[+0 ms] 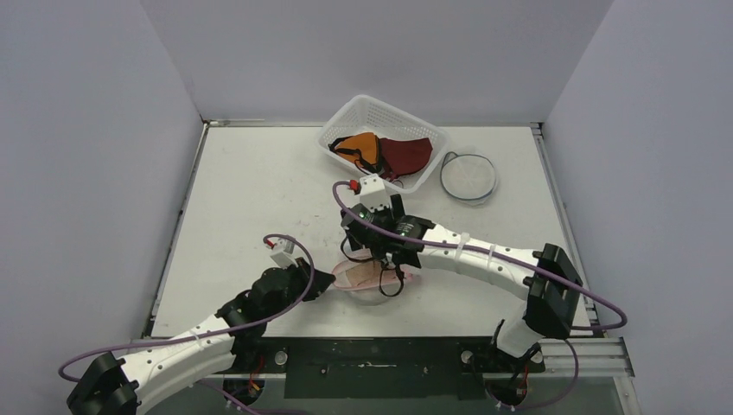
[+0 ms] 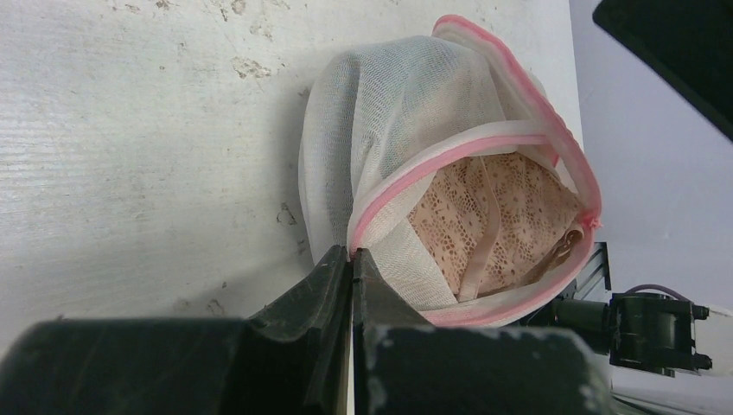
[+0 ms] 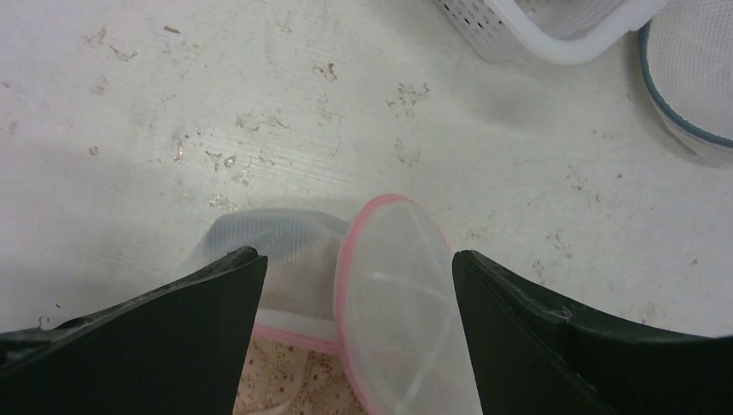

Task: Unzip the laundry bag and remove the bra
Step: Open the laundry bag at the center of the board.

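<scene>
- Left claw [image 2: 350, 259] is clenched on the pink-trimmed edge of the laundry bag [image 2: 380, 112], pinching only a thin fold of mesh. That hold looks slight, and a firm pull on the contents could slide the fabric out from between the jaws.
- The laundry bag lies on the scuffed white worktop [image 1: 251, 190], near its front edge and between the two arms. It is a soft dome of fine white netting with pink binding. Its mouth gapes open, so the unzipping looks done.
- The bra [image 2: 493, 225] sits inside the opening. It is beige patterned lace with a smooth, narrow strap across it. Lace and strap could catch on the zip or the netting, and then the whole bag would lift with the bra.
- Right claw [image 3: 359, 294] hangs released above the bag with its jaws spread wide, holding nothing. The round mesh flap lies right below it, beside the lace. Closing there would likely grip the flap rather than the bra.
- Further right and back stands a white plastic lattice basket [image 1: 346, 121] holding orange and dark red garments [image 1: 406, 156]. Just beside it lies a round, dark-rimmed mesh pouch [image 1: 468, 175].
</scene>
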